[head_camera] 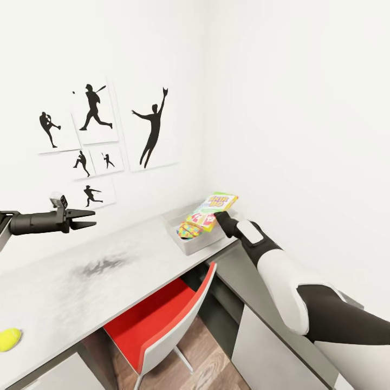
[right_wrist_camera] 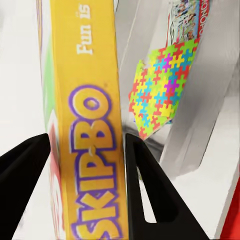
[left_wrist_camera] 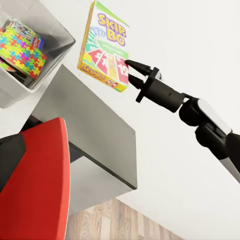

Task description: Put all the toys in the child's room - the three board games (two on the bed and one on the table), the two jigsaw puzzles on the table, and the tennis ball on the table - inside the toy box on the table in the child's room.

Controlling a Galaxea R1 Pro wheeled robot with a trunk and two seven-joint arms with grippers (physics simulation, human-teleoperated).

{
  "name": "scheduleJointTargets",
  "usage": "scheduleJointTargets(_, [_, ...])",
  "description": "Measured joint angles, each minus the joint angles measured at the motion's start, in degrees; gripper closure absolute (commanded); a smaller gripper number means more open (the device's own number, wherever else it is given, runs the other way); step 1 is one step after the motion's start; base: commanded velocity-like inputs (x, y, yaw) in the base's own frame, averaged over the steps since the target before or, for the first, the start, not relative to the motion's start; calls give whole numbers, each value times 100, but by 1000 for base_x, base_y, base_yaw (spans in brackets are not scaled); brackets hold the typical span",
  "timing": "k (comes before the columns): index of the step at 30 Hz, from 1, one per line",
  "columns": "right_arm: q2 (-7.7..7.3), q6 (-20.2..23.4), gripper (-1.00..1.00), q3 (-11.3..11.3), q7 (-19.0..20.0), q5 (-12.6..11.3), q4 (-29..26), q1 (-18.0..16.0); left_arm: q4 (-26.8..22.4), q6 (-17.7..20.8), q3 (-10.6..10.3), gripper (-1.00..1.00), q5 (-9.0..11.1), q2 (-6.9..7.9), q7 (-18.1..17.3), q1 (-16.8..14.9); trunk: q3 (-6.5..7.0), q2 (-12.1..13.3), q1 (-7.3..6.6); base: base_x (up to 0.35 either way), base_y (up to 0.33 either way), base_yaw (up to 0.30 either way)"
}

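Clamped edgewise between the two dark fingers of the right gripper point(right_wrist_camera: 85, 165), the yellow-green Skip-Bo board game point(right_wrist_camera: 90, 125) was held clear of every surface, its cover upright in the left wrist view. Just beyond the fingertips and below the box sat the toy box point(head_camera: 189, 246), at the far end of the table point(head_camera: 70, 281) by the corner of the room. It already held a jigsaw puzzle point(right_wrist_camera: 160, 90) leaning against its wall, with another printed game box point(right_wrist_camera: 187, 20) behind it; whether more lay underneath could not be made out. Judging by this, the held game needed only lowering and releasing into the tray. Well away from those fingers, the left gripper point(head_camera: 81, 218) hung over the desk top with its fingers wide open and nothing between them. Farthest from the tray, at the near end of the table, the tennis ball point(head_camera: 9, 339) lay unplaced, so that part of the job remained.
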Motion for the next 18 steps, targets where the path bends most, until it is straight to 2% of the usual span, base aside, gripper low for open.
scheduleJointTargets(3, [88, -156, 100, 8, -69, -362, 1, 0, 0, 3, 0, -100, 0, 5, 5, 0, 0, 0, 0, 0, 0, 0])
scheduleJointTargets(5, [110, -182, 100, 9, -86, -474, 1, 0, 0, -1, 0, -100, 0, 6, 6, 0, 0, 0, 0, 0, 0, 0])
scheduleJointTargets(11, [110, -184, 100, 10, -167, -557, 4, -8, -1, 3, 14, -100, -1, 2, 6, 0, 0, 0, 0, 6, 56, 0])
scheduleJointTargets(15, [110, -219, 100, 9, -390, -575, 4, -5, -1, 5, 17, -100, 0, -1, 7, 0, -1, 0, 0, 40, 29, 0])
scheduleJointTargets(18, [110, -294, 100, 4, -487, -697, 1, -1, 0, 0, 17, -100, 3, -2, 8, 0, 0, 0, 0, 11, 7, 0])
